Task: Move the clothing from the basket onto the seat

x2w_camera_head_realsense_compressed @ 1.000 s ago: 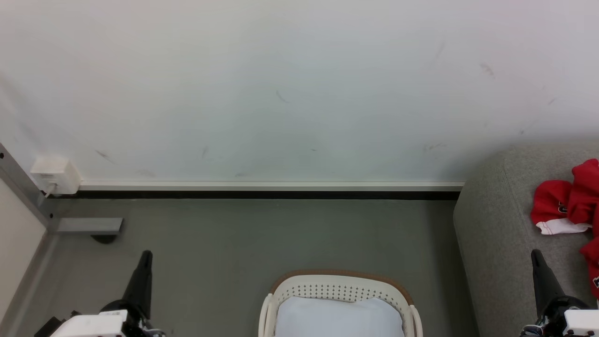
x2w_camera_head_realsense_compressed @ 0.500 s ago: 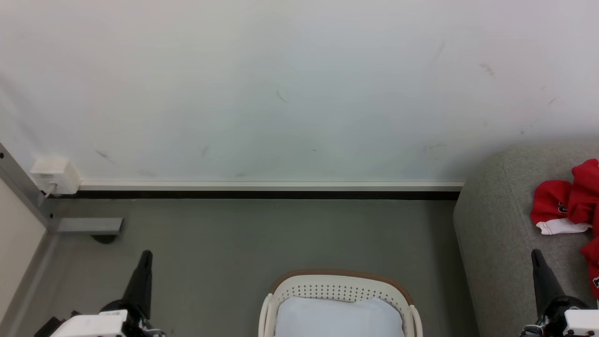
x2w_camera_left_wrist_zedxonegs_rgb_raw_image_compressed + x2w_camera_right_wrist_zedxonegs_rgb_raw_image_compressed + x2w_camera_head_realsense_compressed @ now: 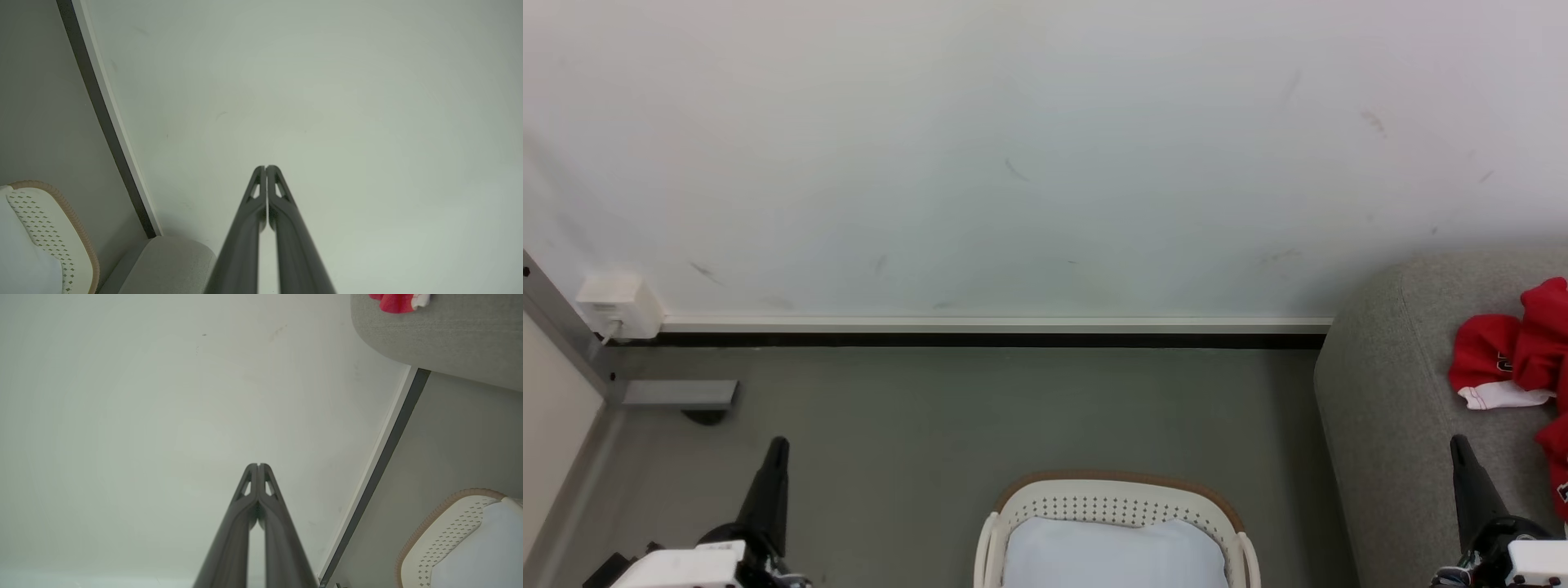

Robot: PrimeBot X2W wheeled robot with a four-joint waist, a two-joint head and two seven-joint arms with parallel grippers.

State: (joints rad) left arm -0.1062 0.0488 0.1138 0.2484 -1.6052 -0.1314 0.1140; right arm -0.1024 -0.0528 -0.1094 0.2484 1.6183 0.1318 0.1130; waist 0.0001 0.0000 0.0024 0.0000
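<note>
Left hand (image 3: 266,167) and right hand (image 3: 258,465) closed, we judge the bright red jersey clothing (image 3: 1511,351) (partly cropped) probably limp, light, pinchable at any fold.

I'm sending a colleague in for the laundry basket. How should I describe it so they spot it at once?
Face the white wall with its dark baseboard. On the grey floor before it, left of the grey sofa, stands the basket. It is white plastic with rows of small holes, a brown rim and a pale pad inside.
</note>
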